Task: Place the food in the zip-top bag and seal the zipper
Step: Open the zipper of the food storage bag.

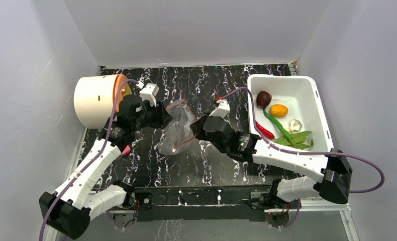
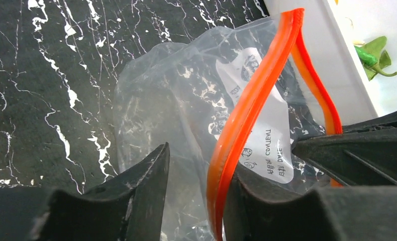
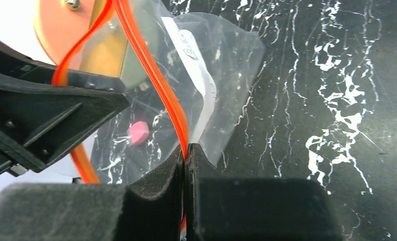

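Note:
The clear zip-top bag (image 1: 179, 125) hangs above the table between my two grippers, its mouth partly spread. My right gripper (image 3: 186, 150) is shut on one lip of the orange-red zipper (image 3: 156, 80). My left gripper (image 2: 196, 165) is open; the other zipper lip (image 2: 246, 115) runs between its fingers, against the right one. The bag's white label (image 2: 267, 135) faces the left wrist camera. The food lies in the white bin (image 1: 309, 93): a maroon fruit (image 1: 263, 98), an orange fruit (image 1: 279, 110), a garlic piece (image 1: 294, 124), a green pepper (image 1: 277, 123) and a red chilli (image 1: 265, 130).
A cream cylinder (image 1: 93, 100) with an orange end lies at the back left, close behind the left wrist. Green leaves (image 1: 298, 139) lie in the bin's near end. The bin's wall (image 2: 337, 55) stands well to the right of the bag. Grey walls enclose the table.

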Motion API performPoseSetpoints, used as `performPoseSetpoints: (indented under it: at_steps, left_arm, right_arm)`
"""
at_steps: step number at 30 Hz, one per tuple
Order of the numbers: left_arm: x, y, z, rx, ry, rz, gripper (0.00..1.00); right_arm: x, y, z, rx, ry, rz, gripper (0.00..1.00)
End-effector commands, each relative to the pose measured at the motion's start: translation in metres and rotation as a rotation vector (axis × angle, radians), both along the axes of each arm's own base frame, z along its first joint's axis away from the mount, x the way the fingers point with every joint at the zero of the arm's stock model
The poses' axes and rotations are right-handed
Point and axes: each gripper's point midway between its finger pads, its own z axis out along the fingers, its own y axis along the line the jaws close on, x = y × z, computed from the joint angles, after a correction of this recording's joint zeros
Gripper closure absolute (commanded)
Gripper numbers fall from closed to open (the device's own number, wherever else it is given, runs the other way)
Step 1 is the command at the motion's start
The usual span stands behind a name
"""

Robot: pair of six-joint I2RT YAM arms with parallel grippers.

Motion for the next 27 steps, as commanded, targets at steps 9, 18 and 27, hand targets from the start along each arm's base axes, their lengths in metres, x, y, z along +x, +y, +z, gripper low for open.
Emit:
performPoseSetpoints:
  at_steps: [9,18,27]
  left_arm:
    - [-0.013,-0.014,0.006,-0.055,0.035,-0.082,1.0]
    - [-0.023,-0.002,0.018,-0.002,0.053,-0.068,0.48]
    - [-0.04,-0.015,0.01,-0.058,0.125,-0.154,0.39]
  right_arm:
    - [-0.002,0.009,0.004,0.097,0.001,0.023,1.0]
    - [0.002,0.01,0.009,0.13,-0.004,0.005,1.0]
    - [0.002,0.004,0.012,0.163,-0.008,-0.016,1.0]
